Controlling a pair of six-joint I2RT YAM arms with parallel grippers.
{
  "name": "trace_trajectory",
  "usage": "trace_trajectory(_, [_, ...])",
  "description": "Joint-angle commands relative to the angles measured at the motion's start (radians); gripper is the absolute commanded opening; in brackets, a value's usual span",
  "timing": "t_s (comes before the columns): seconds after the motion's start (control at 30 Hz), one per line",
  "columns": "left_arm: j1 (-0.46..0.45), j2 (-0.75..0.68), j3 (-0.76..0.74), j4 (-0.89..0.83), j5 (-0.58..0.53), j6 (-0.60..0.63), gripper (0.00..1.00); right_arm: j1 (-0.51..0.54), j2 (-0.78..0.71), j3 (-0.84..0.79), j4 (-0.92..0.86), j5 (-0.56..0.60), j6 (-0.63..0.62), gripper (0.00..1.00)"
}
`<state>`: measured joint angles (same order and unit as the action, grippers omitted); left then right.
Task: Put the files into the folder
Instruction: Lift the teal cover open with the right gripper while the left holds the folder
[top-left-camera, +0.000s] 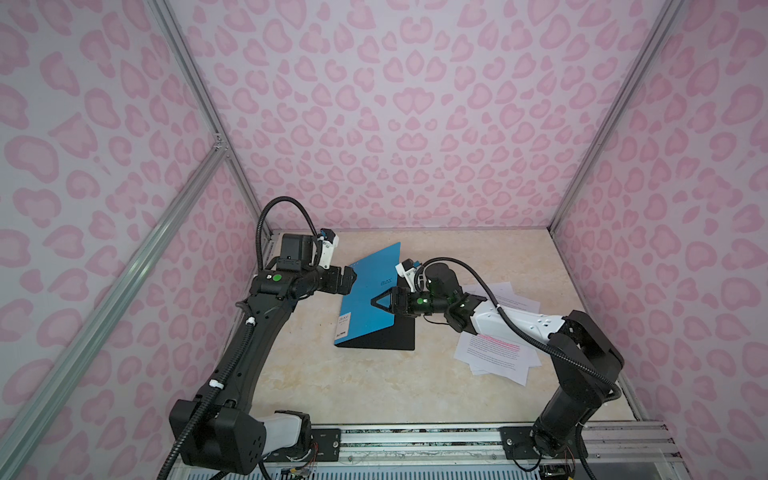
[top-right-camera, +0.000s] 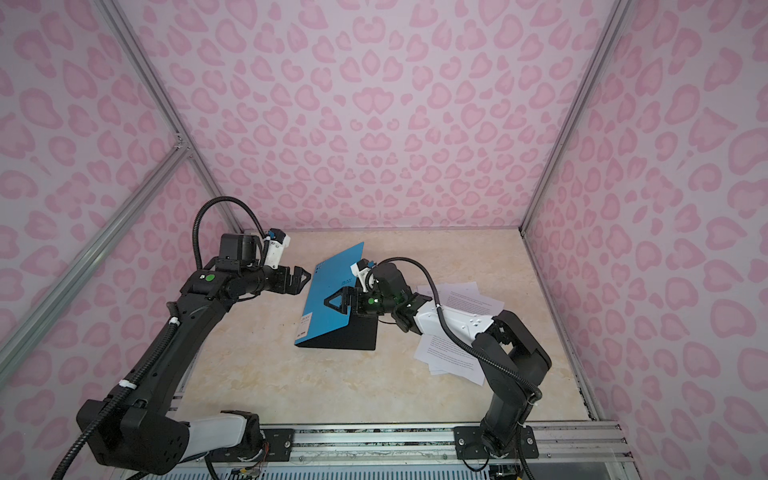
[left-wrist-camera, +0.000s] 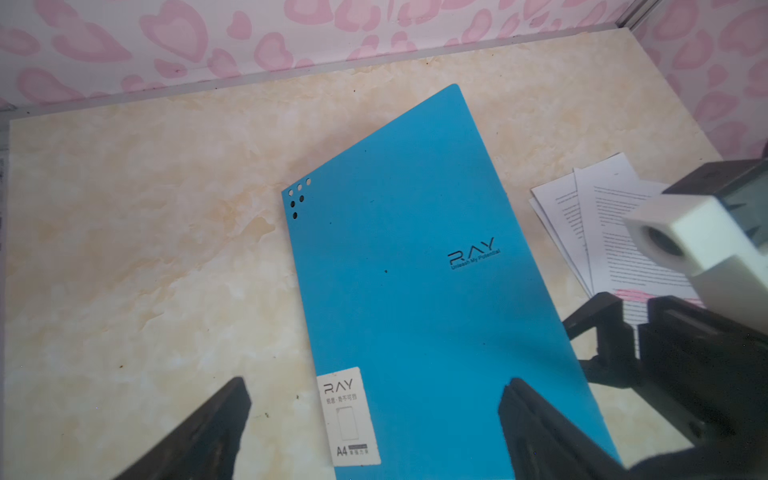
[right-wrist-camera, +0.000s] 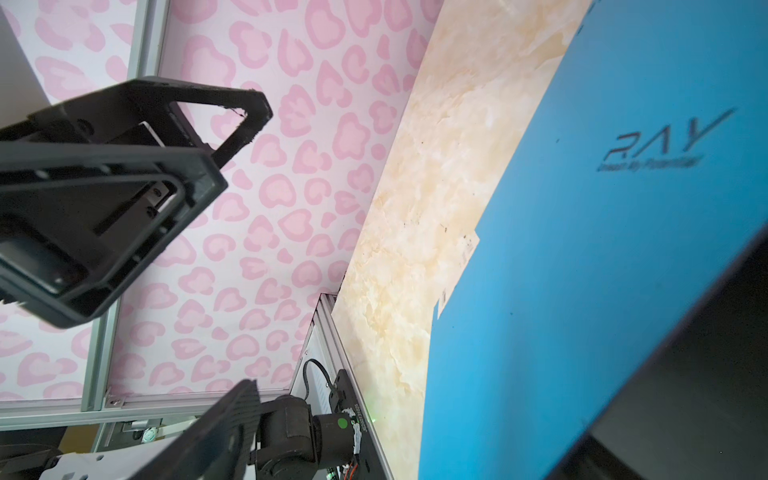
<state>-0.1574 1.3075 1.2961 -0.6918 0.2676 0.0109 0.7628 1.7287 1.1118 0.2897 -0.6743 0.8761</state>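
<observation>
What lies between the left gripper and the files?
The folder, blue cover tilted up, and the right gripper by that cover, stand between the left gripper and the files, as both top views show.

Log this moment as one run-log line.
folder: blue cover part-raised, black inside showing | files: loose on table, outside folder | left gripper: open, beside cover | right gripper: open, at raised cover
</observation>
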Motion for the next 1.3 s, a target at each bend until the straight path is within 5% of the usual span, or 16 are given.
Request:
trace_trajectory(0.0, [0.019, 0.018, 0.036, -0.021, 0.103, -0.067, 0.98, 0.027, 0.023, 0.041, 0.034, 0.030, 0.010, 0.95])
trace_trajectory(0.7, [0.085, 0.213, 0.201, -0.080, 0.239, -0.184, 0.98, 0.143, 0.207, 0.255, 0.259, 0.084, 0.134, 0.95])
trace_trajectory(0.97, [0.087, 0.218, 0.218, -0.122, 0.105, -0.174, 1.00, 0.160, 0.262, 0.313, 0.281, 0.077, 0.160, 0.95])
trace_trajectory(1.27, [0.090, 0.213, 0.204, -0.141, -0.042, -0.140, 0.84, 0.170, 0.311, 0.357, 0.296, 0.041, 0.185, 0.95])
